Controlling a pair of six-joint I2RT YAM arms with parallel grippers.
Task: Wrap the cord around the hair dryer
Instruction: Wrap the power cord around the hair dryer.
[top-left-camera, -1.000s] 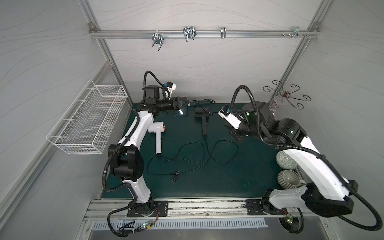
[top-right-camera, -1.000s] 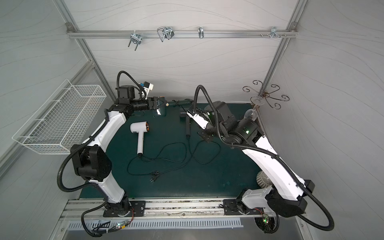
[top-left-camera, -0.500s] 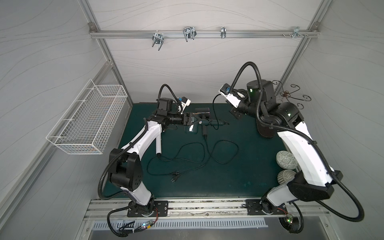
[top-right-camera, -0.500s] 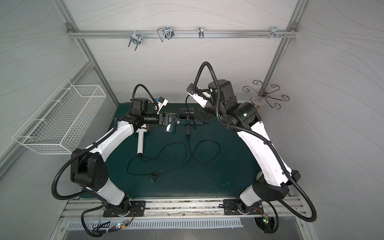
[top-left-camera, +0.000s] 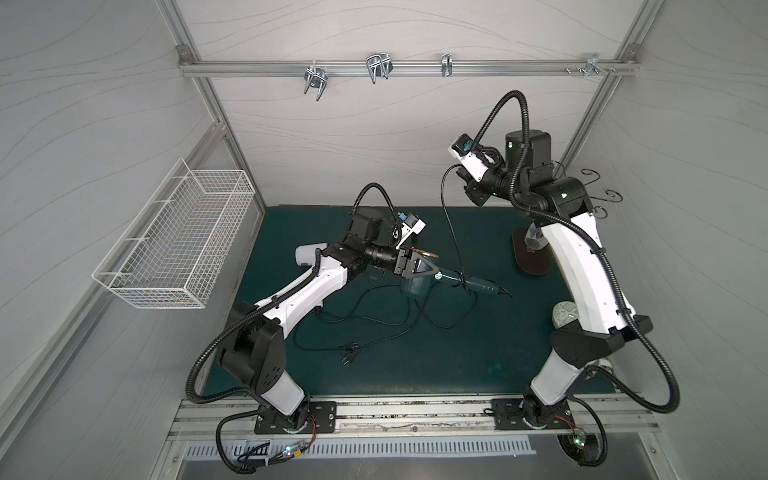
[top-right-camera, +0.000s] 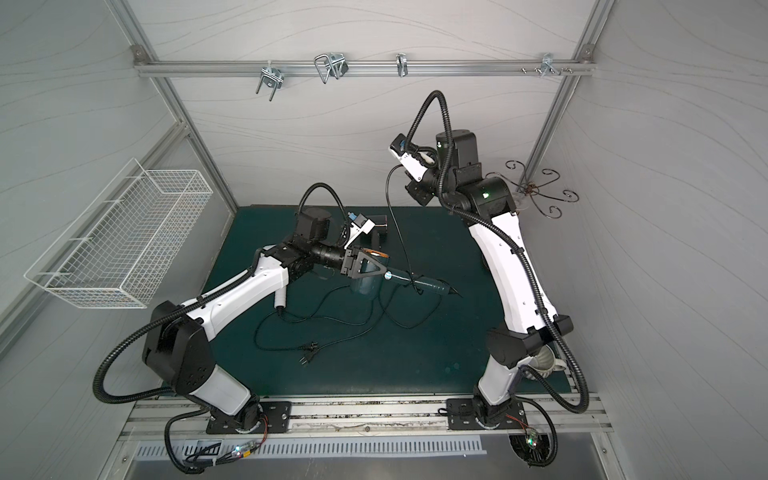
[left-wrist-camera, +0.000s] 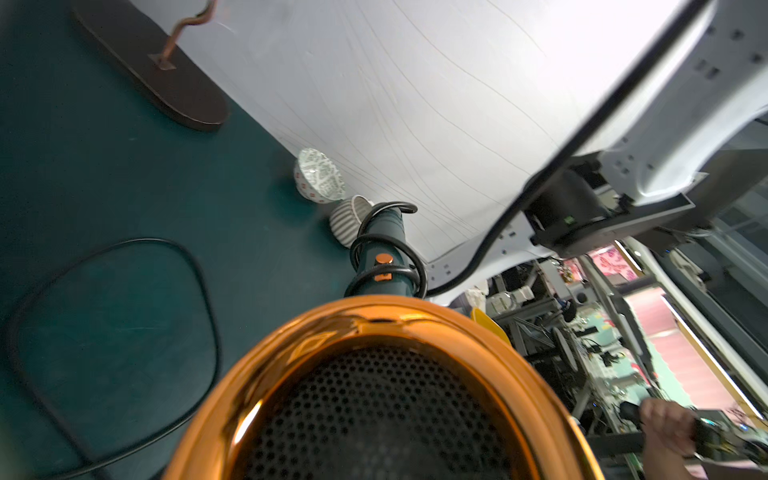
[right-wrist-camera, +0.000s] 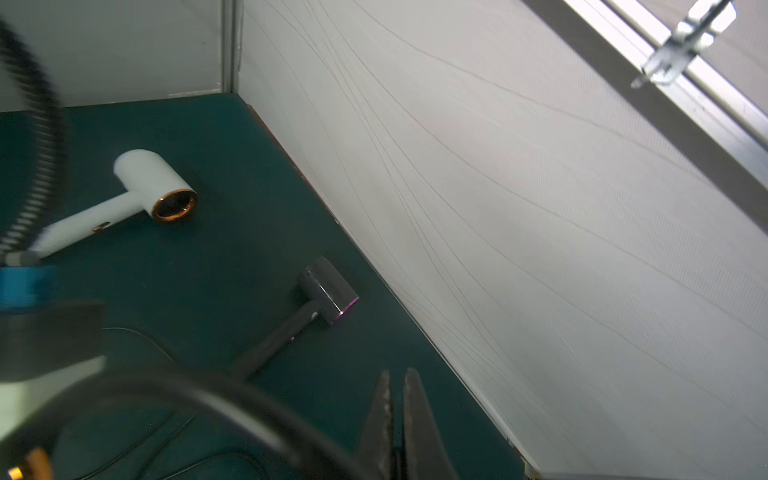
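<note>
A teal hair dryer with a copper rear ring hangs above the green mat. My left gripper is shut on its head, and its fingers are hidden in the left wrist view. The handle points away from that gripper, with two turns of black cord around it. From there the cord rises to my right gripper. That gripper is shut on it, high near the back wall. Slack cord and the plug lie on the mat.
A white hair dryer lies at the back left, partly under my left arm. A dark grey hair dryer lies by the back wall. Two bowls and a hook stand's base are at the right. A wire basket hangs on the left wall.
My left gripper has brought the teal dryer from the back of the mat toward the middle. My right gripper has risen from low over the mat, pulling the cord up.
</note>
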